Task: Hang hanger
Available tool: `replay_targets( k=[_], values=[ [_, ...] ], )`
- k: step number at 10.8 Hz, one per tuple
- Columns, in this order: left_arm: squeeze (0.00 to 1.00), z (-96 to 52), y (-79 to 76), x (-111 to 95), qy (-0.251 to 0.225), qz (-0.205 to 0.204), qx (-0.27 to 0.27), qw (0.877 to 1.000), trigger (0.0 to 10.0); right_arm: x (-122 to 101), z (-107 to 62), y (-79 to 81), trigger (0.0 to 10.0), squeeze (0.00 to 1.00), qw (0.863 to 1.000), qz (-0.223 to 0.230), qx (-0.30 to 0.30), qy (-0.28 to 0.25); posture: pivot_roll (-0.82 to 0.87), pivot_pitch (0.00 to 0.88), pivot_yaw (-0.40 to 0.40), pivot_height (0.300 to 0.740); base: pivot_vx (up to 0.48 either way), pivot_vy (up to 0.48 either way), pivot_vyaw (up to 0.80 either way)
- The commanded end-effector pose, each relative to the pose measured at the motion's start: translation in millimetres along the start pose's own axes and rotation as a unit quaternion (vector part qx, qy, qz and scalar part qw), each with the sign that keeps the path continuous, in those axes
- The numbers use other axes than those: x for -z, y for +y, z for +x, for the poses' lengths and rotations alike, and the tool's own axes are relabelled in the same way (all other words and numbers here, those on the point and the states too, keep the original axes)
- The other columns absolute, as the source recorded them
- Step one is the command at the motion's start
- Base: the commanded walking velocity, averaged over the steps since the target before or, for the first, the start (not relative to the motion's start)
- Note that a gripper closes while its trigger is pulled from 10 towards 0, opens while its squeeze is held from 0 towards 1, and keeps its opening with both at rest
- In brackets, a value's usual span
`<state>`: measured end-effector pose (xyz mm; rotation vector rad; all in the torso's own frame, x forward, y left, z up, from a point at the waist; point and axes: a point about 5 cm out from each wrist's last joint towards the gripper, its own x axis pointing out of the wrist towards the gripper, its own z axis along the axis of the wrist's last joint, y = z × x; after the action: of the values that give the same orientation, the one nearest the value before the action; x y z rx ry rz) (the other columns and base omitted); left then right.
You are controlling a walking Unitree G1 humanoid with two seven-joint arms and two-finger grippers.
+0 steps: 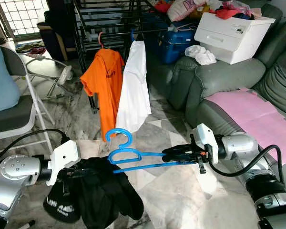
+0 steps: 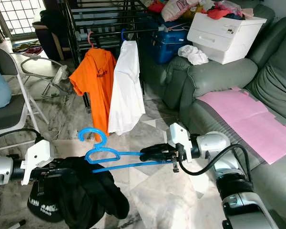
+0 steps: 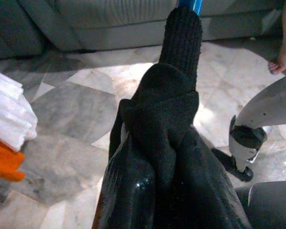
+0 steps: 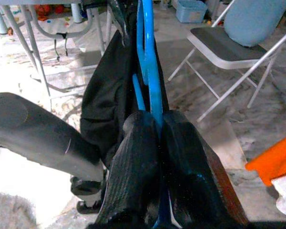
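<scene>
Right gripper (image 1: 174, 153) pinching blue hanger (image 1: 126, 153) by one end; in right wrist view fingers (image 4: 133, 162) pressing together on blue bar. Hanger lying level between both grippers, hook curling up above black garment, well away from right fingertips. Far half of hanger hiding inside black garment (image 1: 105, 193). Left gripper (image 1: 78, 172) sinking into that garment; fingers in plain view, pinching cloth between them. Ahead of both grippers, drying rack (image 1: 112, 21) carrying orange shirt (image 1: 105, 83) and white shirt (image 1: 134, 88); rack top running out of frame.
</scene>
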<state>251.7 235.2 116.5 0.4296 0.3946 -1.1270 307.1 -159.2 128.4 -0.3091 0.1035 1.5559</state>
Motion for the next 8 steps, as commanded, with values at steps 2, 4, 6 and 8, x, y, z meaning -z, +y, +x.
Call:
replay_targets(
  k=[2,4,6,8],
  values=[
    [0.00,-1.8,3.0,-6.0,-0.023,-0.001,-0.017,1.000,0.0,-9.4,2.0,-8.3,10.0,0.82,1.000,-0.017,0.006,-0.002,0.05,0.008,-0.038,0.740,0.000,0.000,0.00],
    [0.00,-9.0,3.4,5.7,-0.022,-0.031,-0.037,0.999,0.0,-7.2,-2.3,-12.6,10.0,1.00,1.000,-0.010,0.017,0.021,0.05,0.006,-0.037,0.740,0.000,0.000,0.00],
    [0.00,-20.6,1.6,17.5,-0.018,-0.053,-0.065,0.996,0.0,-12.4,-13.9,-22.7,10.0,1.00,0.998,-0.010,0.047,0.043,0.05,0.006,-0.038,0.740,0.000,0.000,0.00],
    [0.00,-31.0,3.3,28.5,-0.027,-0.075,-0.110,0.991,0.0,-20.2,-24.4,-32.9,10.0,1.00,0.995,-0.019,0.083,0.056,0.05,0.006,-0.038,0.740,0.000,0.000,0.00]
  ],
)
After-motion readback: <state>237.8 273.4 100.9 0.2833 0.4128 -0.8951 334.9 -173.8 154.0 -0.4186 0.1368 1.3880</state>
